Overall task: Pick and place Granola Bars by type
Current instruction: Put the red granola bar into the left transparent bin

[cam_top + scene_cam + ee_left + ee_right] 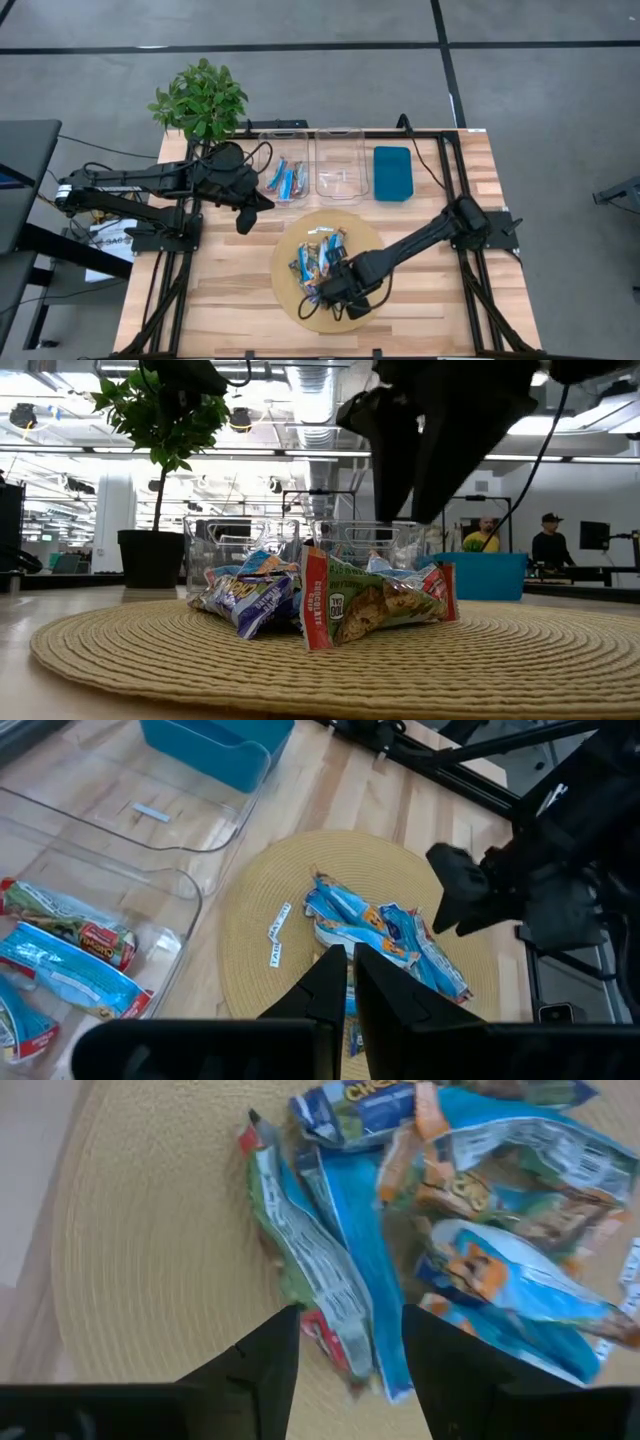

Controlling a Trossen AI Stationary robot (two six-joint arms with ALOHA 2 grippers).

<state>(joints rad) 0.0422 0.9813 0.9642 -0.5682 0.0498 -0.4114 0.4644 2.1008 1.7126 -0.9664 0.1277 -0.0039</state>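
While right claw [350,1345] straddles green bar [305,1295], apart | left claw [350,982] pinched empty | high view hides bar.

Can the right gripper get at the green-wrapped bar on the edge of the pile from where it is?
Probably yes: the right gripper hangs open right over the green-wrapped bar, fingers either side, nothing lying on top of it.

Two matte-black jointed arms [420,240] — black cables looped alongside.
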